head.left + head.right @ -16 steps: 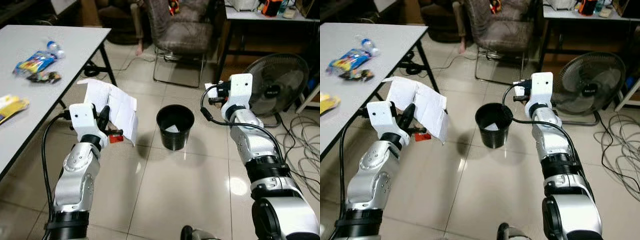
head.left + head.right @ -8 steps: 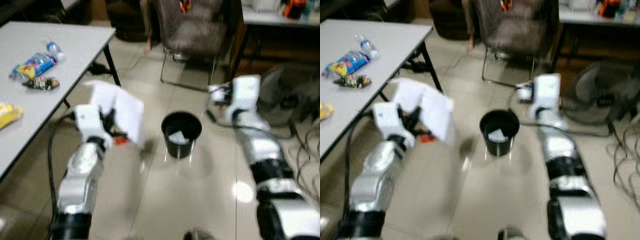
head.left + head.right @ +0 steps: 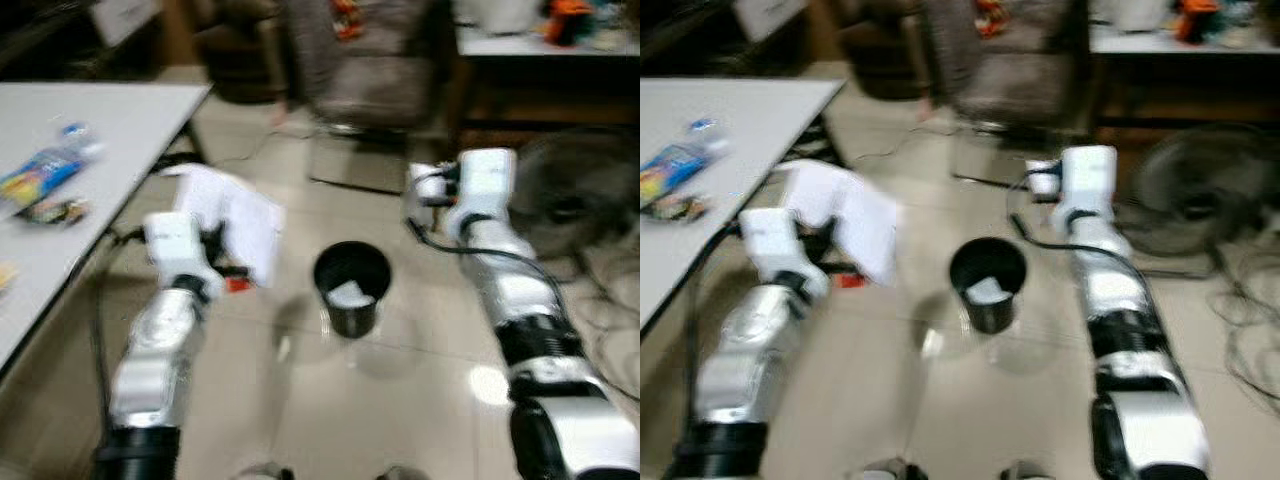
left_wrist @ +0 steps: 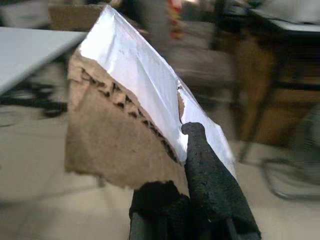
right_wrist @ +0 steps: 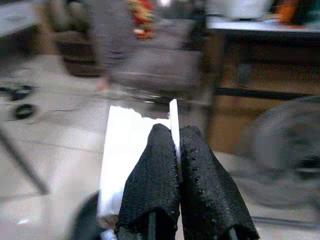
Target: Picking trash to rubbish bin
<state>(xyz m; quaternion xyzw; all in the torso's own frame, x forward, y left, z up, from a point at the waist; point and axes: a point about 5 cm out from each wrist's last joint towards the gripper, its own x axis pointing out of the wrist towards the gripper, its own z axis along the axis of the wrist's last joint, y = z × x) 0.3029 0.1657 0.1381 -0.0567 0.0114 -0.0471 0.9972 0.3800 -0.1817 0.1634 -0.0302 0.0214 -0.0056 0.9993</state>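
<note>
A black rubbish bin (image 3: 350, 290) stands on the tiled floor between my arms, with a white scrap lying inside it. Left of the bin, my left gripper (image 4: 180, 165) is shut on a torn piece of cardboard (image 4: 115, 125), white on one face and brown on the other; it stands up above the gripper (image 3: 215, 250). Just beyond the bin's right rim, my right gripper (image 5: 175, 131) is shut on a small white card (image 5: 122, 150), which shows beside the wrist (image 3: 418, 180).
A grey table (image 3: 110, 130) on the left carries wrappers and a plastic bottle (image 3: 45, 170). A chair (image 3: 370, 80) stands behind the bin, with a floor fan (image 3: 570, 190) and cables at the right. A small red thing (image 3: 236, 284) shows at the left gripper's fingers.
The whole picture has shifted and stays blurred, so the camera has moved. Both grippers still hold their pieces beside the bin.
</note>
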